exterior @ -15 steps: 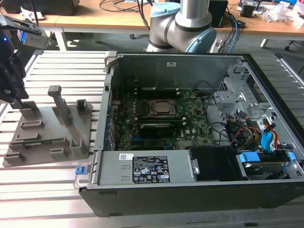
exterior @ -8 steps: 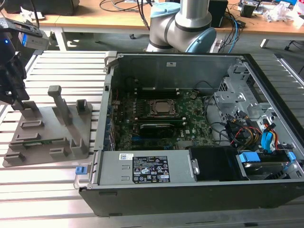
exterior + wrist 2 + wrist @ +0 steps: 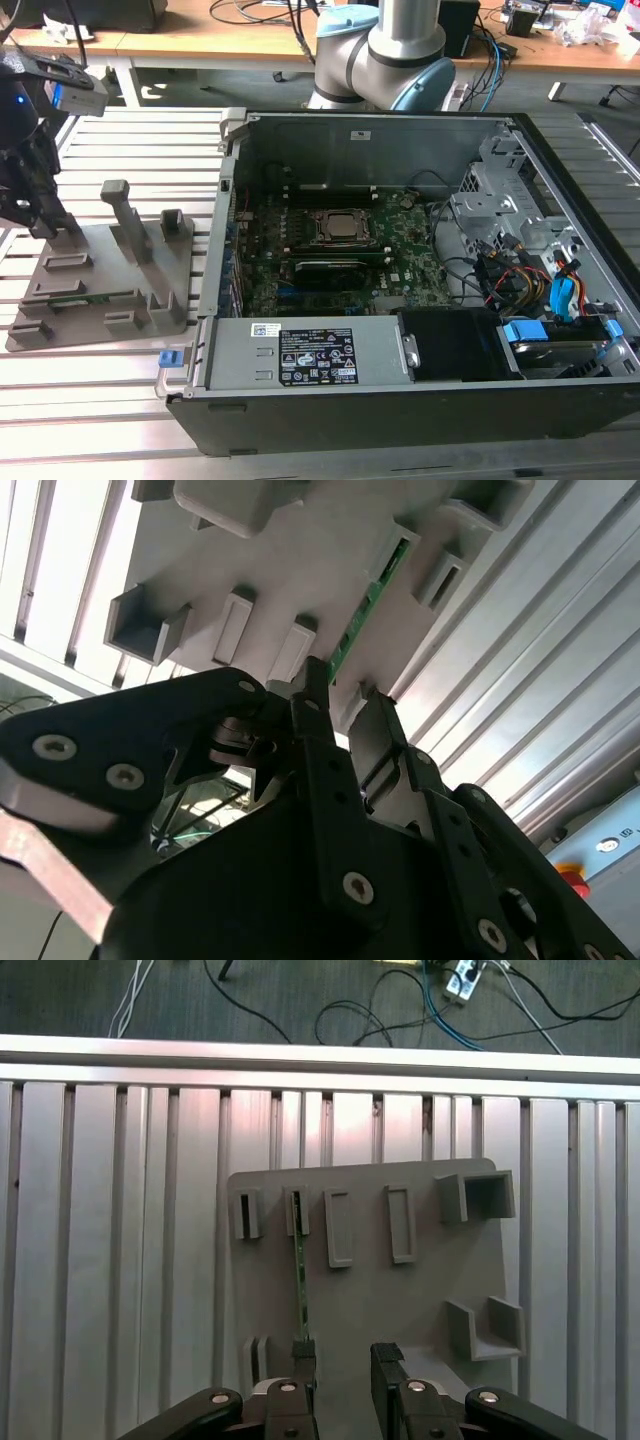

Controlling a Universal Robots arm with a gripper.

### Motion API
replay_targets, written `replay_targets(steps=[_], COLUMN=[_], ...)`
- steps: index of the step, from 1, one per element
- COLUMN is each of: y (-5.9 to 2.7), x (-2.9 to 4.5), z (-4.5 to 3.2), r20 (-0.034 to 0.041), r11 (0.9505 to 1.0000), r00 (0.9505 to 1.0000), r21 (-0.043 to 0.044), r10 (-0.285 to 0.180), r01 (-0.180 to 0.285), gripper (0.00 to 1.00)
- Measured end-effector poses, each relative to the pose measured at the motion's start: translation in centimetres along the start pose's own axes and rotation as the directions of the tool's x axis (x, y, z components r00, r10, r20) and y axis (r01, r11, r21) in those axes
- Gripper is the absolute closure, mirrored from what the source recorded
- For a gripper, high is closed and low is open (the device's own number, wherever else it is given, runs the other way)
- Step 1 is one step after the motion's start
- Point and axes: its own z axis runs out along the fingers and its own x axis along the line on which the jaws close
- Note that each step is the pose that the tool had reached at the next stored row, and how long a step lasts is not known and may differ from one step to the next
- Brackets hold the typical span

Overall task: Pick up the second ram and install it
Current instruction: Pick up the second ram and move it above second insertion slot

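**End effector open over the holder, stick not yet gripped**

The end effector (image 3: pixel 343 1358) hangs low over the grey holder tray (image 3: pixel 420 1300). Its two fingers are spread, with a clear gap and nothing between them. The second ram (image 3: pixel 300 1290) stands on edge in a slot of that tray. In the exterior view the tray lies at the left, close beside the open computer case (image 3: pixel 400 425) with its motherboard (image 3: pixel 400 270).

The likeliest trouble is alignment. In the first wrist view the thin stick lines up with one finger (image 3: pixel 305 1360) rather than with the gap. From there, a descent could land that fingertip on the board's top edge, and closing could miss it altogether. Either might chip the stick or lever it crooked in its slot. Whether the tray is fastened down cannot be told. If it is loose, a push from the finger could slide it.

The tray and case rest on a slatted metal desk (image 3: pixel 100 1260), pale and grooved along its length. Beyond its rail is dark floor strewn with cables (image 3: pixel 350 1020). Behind the arm's base (image 3: pixel 385 50) stands a wooden desk (image 3: pixel 200 30) carrying more cables and clutter.
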Motion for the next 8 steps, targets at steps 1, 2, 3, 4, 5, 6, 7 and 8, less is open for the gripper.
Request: replay_targets(steps=[1, 2, 3, 4, 5, 6, 7, 8], y=[0.00, 0.00, -0.01, -0.01, -0.02, -0.02, -0.03, -0.03], x=[0.00, 0.00, 0.00, 0.01, 0.01, 0.01, 0.02, 0.02], z=[0.06, 0.10, 0.22, 0.31, 0.43, 0.55, 0.65, 0.71], r20=[0.0000, 0.0000, 0.0000, 0.0001, 0.0000, 0.0001, 0.0000, 0.0000], r11=[1.0000, 1.0000, 1.0000, 1.0000, 1.0000, 1.0000, 1.0000, 1.0000], r00=[1.0000, 1.0000, 1.0000, 1.0000, 1.0000, 1.0000, 1.0000, 1.0000], r21=[0.0000, 0.0000, 0.0000, 0.0001, 0.0000, 0.0001, 0.0000, 0.0000], r10=[0.000, 0.000, 0.000, 0.000, 0.000, 0.000, 0.000, 0.000], r01=[0.000, 0.000, 0.000, 0.000, 0.000, 0.000, 0.000, 0.000], gripper=[0.64, 0.64, 0.64, 0.64, 0.64, 0.64, 0.64, 0.64])
